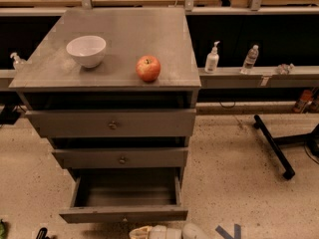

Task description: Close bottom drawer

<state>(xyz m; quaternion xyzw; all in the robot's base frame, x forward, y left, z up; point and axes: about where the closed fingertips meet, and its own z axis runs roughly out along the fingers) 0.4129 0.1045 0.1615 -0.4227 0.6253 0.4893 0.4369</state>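
Risk — a crooked or heavy push
At the base of the cabinet (119, 59) the bottom drawer (124, 214) stands pulled well out; the gripper (164, 231) lies low in front of the cabinet, open or closed I cannot tell — an off-centre push could skew and jam the drawer, a hard one roll the apple (148, 67) off the cabinet top

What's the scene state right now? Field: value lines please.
bottom drawer: pulled out, open
middle drawer: in or nearly in
top drawer: in or nearly in
cabinet top: bowl left, apple right, apart
gripper: at lower frame edge, in front of the bottom drawer's front panel; contact unclear
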